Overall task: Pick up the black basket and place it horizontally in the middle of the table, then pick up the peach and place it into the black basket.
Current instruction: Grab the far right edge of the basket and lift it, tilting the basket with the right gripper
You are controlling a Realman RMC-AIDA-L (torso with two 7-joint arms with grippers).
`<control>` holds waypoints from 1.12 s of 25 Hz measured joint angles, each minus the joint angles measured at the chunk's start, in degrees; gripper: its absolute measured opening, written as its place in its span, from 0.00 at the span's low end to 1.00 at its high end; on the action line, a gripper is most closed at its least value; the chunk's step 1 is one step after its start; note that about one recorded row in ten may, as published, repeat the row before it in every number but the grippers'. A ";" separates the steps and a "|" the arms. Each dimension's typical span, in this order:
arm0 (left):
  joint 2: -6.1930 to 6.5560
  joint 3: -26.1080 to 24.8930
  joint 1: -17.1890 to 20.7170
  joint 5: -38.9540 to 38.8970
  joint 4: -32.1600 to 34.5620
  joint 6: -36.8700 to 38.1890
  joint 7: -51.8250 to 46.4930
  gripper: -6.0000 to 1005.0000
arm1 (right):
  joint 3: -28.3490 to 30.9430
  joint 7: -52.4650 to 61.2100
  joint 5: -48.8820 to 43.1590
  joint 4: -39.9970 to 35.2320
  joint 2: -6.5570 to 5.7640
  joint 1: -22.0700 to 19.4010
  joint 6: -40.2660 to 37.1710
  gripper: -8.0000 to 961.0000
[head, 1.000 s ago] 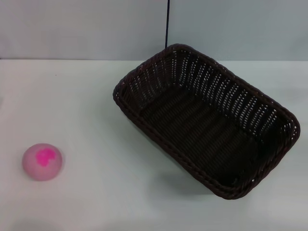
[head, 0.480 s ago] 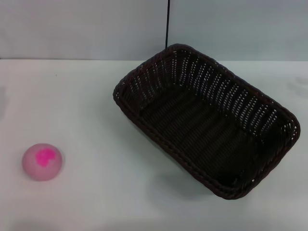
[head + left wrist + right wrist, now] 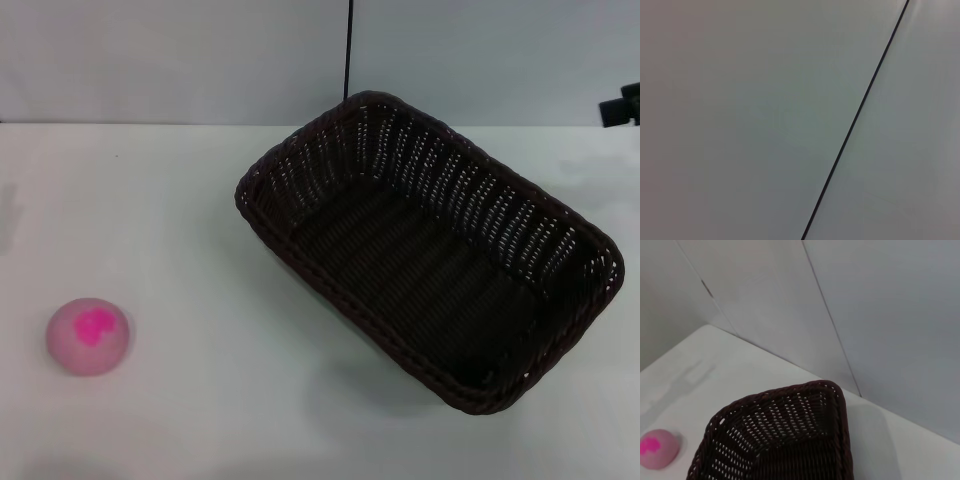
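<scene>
The dark woven wicker basket [image 3: 425, 248] lay diagonally at three o'clock on the white table [image 3: 200, 220]; the small pink peach [image 3: 88, 335] sat at eight. The right gripper [image 3: 622, 106] showed at two o'clock; whether it stood apart or together, I cannot tell.

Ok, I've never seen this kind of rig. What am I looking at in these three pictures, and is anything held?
It is a two-armed robot filmed by its own cameras. The head view looks down on a white table: a black basket sits askew toward the right, a peach lies near the left. The dark bit at the right edge is the right gripper, off the basket. The right wrist view shows the basket and peach from that arm. The left wrist view shows only a grey wall. Nothing is held.
</scene>
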 joint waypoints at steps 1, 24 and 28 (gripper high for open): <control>-0.01 0.17 0.18 0.00 -0.03 0.07 -0.01 0.83 | -0.63 0.12 -0.02 0.23 0.20 0.19 0.67 0.47; -0.02 0.65 1.46 0.01 -0.27 0.07 -0.75 0.82 | -16.90 1.08 -3.83 10.15 5.72 1.55 14.86 0.81; -0.02 0.65 1.51 0.01 -0.26 0.08 -0.78 0.83 | -16.97 -0.59 -4.00 10.15 7.12 0.98 15.23 0.77</control>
